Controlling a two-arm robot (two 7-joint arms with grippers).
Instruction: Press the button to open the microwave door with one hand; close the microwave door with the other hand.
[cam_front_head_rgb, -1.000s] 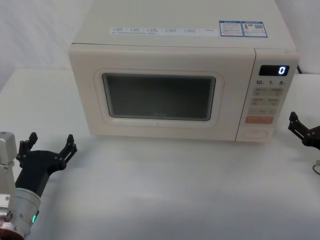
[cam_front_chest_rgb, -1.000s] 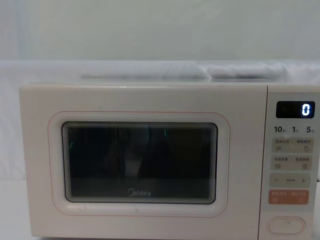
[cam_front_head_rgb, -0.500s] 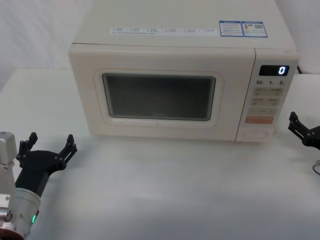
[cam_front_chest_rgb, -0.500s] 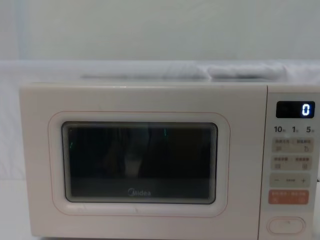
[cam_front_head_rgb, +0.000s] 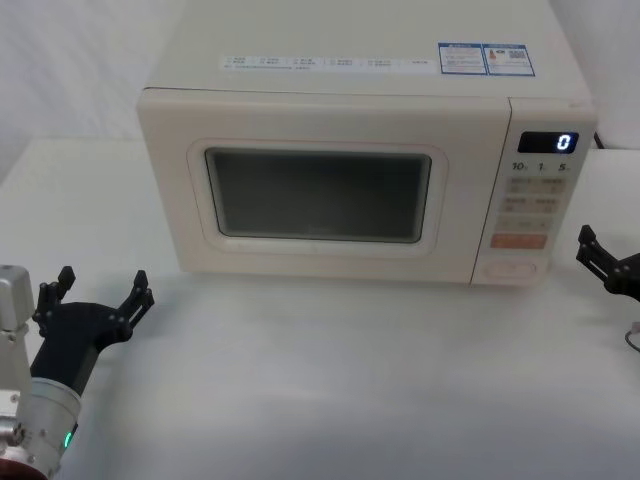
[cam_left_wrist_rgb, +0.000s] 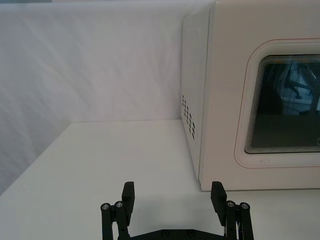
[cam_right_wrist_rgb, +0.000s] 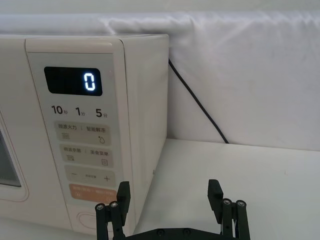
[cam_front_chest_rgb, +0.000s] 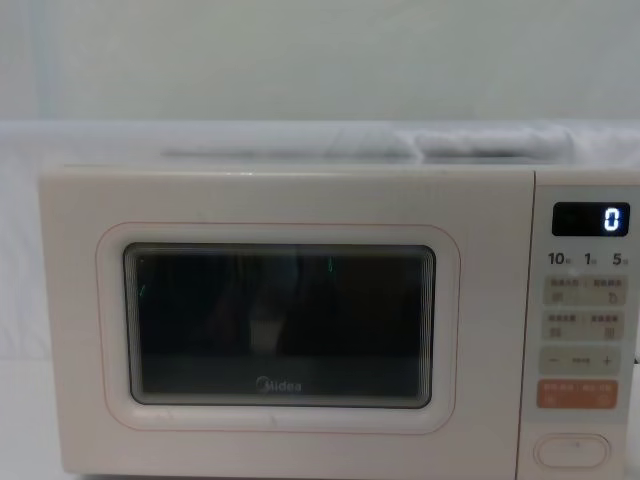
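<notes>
Soft, even light falls from above. The microwave door throws a faint shadow onto the counter toward six o'clock. Its window carries pale reflections at its centre and three o'clock. Before my chest the white backdrop looks hazy; my left pincer shows crisp.

Head camera: high, angled forward and down; takes in the whole microwave, its top, and the white table in front.

Chest camera: lower, level, close; faces the microwave door square on, control panel at the frame's right edge.

Left wrist camera: low over the table, looks past the left end effector at the microwave's left front corner and part of the door window.

Right wrist camera: low, near; looks past the right end effector at the control panel and right side wall.

Head, chest and right wrist views share the lit display.
</notes>
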